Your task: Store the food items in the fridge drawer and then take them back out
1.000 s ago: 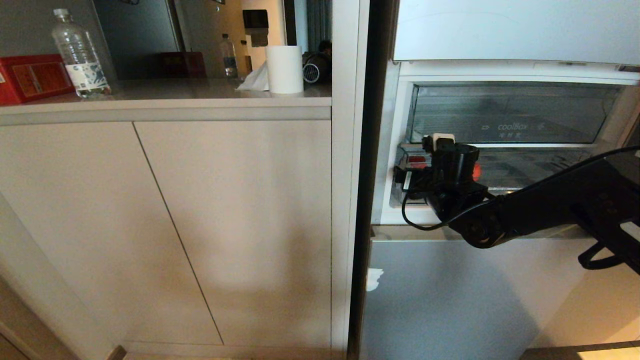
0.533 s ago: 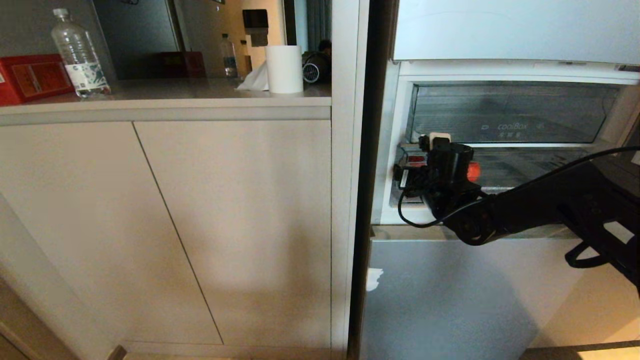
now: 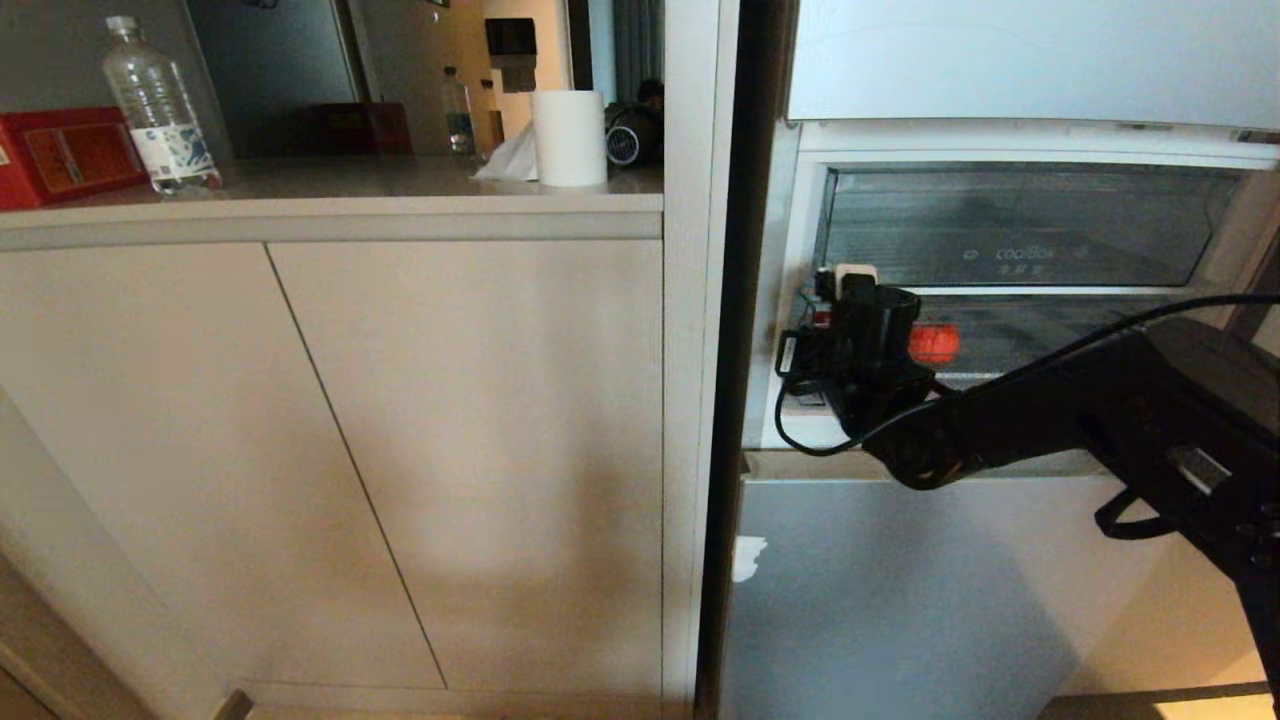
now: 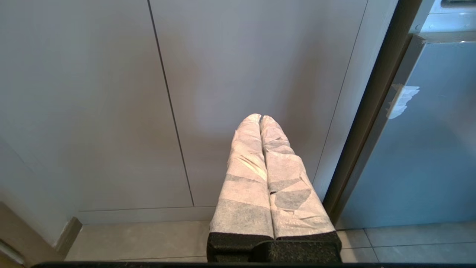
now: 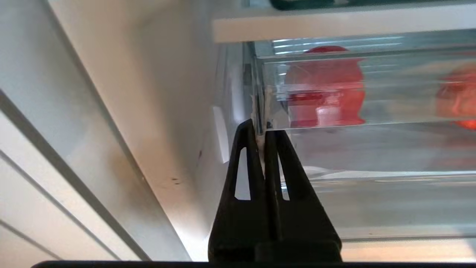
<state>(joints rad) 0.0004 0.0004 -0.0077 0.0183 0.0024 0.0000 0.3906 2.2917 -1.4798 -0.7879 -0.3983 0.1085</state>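
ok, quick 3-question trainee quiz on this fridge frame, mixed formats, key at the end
1. True or false: the right gripper is shut at the front corner of the fridge drawer.
2. How many red food items show through the drawer's clear wall in the right wrist view?
3. The left gripper points at: A) cabinet doors B) the drawer C) the water bottle

Key: 1 true; 2 two; 3 A
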